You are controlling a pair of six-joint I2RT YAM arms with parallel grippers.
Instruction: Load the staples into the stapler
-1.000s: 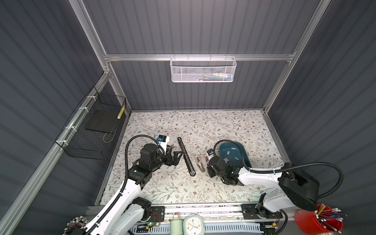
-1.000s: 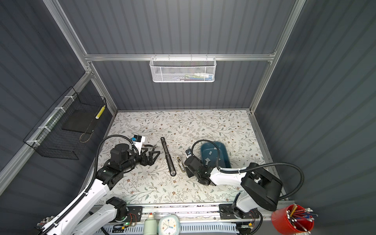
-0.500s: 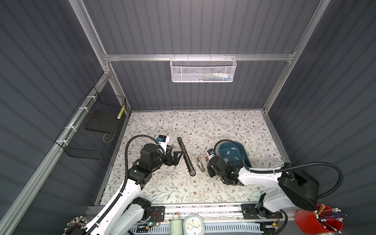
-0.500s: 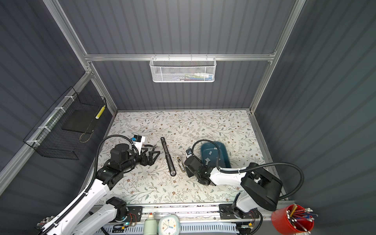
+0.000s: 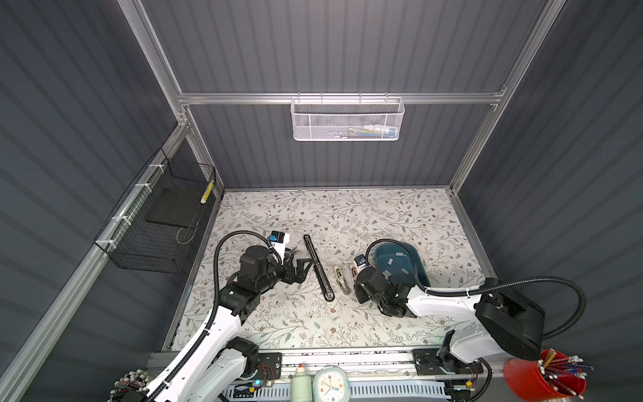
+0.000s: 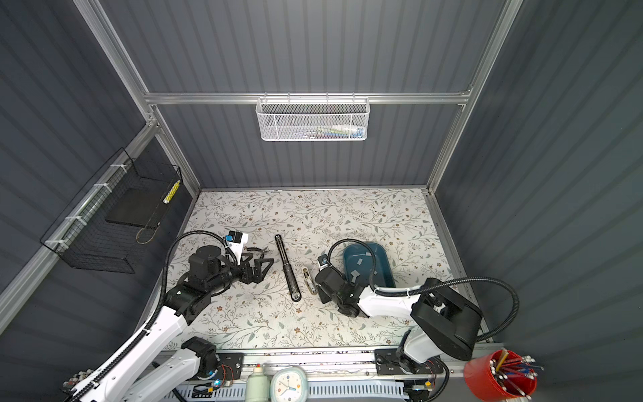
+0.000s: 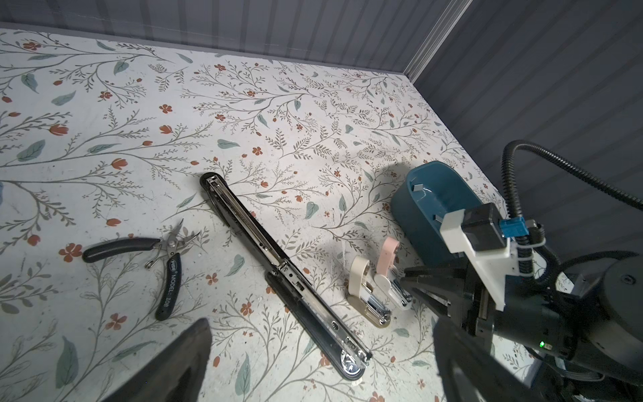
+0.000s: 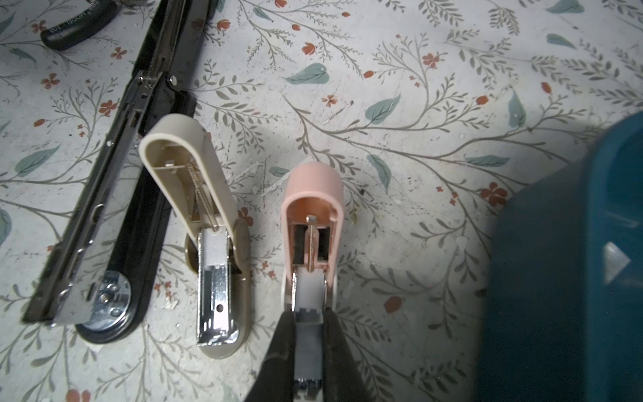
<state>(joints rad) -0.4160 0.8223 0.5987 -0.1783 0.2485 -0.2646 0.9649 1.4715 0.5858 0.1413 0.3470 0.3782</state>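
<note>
A long black stapler (image 6: 287, 269) lies left of the blue tray (image 6: 384, 268) holding staples (image 6: 359, 259).

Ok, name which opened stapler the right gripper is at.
The small pink plastic stapler: the right gripper pinches a grey staple strip at its metal channel. The beige stapler and the long black stapler lie untouched.

Small staplers (image 5: 342, 280) between long stapler (image 5: 318, 269), bin (image 5: 417, 264) (staples (image 5: 389, 261) in bin, right).

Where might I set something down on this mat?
On the mat, free: far strip by the back wall; near strip by the front rail. Crowded: the middle row of pliers, black stapler, beige stapler, pink stapler, blue tray, left gripper and right gripper holding staples.
</note>
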